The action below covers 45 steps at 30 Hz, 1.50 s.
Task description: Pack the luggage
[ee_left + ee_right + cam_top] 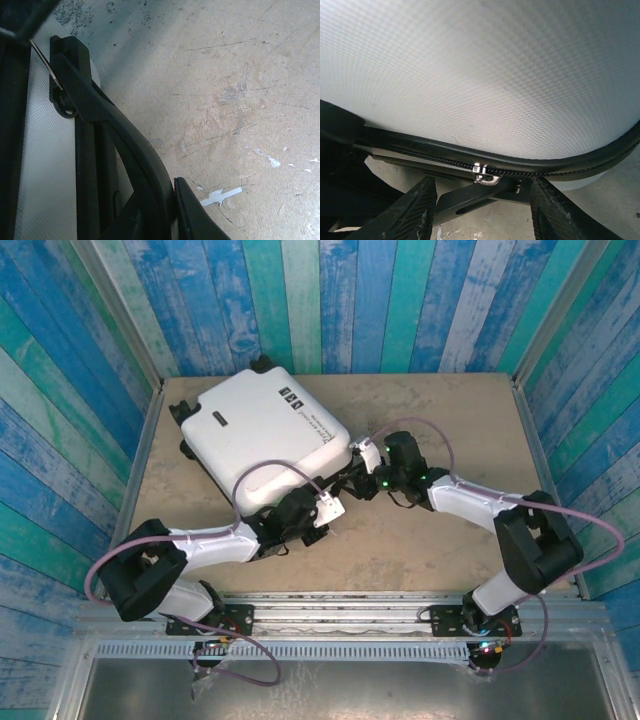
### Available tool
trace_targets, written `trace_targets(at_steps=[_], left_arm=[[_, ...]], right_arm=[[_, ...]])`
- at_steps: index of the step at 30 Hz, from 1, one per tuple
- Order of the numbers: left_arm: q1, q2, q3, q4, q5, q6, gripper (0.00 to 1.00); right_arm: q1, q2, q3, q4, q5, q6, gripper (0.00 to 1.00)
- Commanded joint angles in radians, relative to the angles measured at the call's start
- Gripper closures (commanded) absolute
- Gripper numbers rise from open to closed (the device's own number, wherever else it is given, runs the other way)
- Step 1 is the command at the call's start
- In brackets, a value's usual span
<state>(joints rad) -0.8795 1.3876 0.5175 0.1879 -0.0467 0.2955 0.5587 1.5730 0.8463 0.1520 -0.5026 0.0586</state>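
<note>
The big white suitcase lies flat and shut on the tan table, in the upper left part of the top view. Its black wheels are at its far end, toward the back wall.

The left gripper is at the near edge of the suitcase, just below the middle of the top view. In the left wrist view, a black handle runs from the upper left down to the bottom middle. Two fingers at the bottom press on it. The fingers are nearly shut and pinch the handle.

The right gripper is at the right corner of the suitcase. In the right wrist view, its two fingers stand wide apart at the bottom and hold nothing. Just above the gap between them, a small silver zipper pull hangs on the black zipper.
</note>
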Motion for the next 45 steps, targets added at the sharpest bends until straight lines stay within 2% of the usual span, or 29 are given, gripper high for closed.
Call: trace_targets(at_steps=[1,7,12,16,21,25,28,37,45], left_arm=[[-0.018,-0.031,-0.043,0.179,0.316,-0.132,1.00],[-0.019,-0.033,-0.052,0.197,0.337,-0.112,1.00],[-0.019,-0.024,-0.050,0.211,0.352,-0.096,1.00],[-0.019,-0.010,-0.043,0.215,0.360,-0.092,1.00],[-0.019,-0.007,-0.039,0.213,0.362,-0.082,1.00],[-0.019,0.000,-0.028,0.212,0.364,-0.076,1.00],[-0.018,0.009,-0.023,0.220,0.367,-0.076,1.00],[-0.019,0.030,-0.001,0.240,0.356,-0.083,1.00],[-0.019,0.022,-0.002,0.257,0.333,-0.096,1.00]], right_arm=[[0.013,0.043,0.039,0.019,-0.019,0.016,0.48],[0.018,0.093,0.077,-0.016,-0.008,0.034,0.49],[0.024,0.125,0.088,0.030,-0.088,0.069,0.55],[0.028,0.145,0.076,0.107,-0.176,0.109,0.66],[0.048,0.127,0.058,0.136,-0.208,0.089,0.79],[0.075,0.116,0.056,0.123,-0.222,0.070,0.83],[0.082,0.103,0.047,0.120,-0.220,0.061,0.90],[0.142,0.082,0.050,0.043,-0.132,-0.018,0.99],[0.208,0.087,0.031,0.087,-0.107,-0.018,1.00]])
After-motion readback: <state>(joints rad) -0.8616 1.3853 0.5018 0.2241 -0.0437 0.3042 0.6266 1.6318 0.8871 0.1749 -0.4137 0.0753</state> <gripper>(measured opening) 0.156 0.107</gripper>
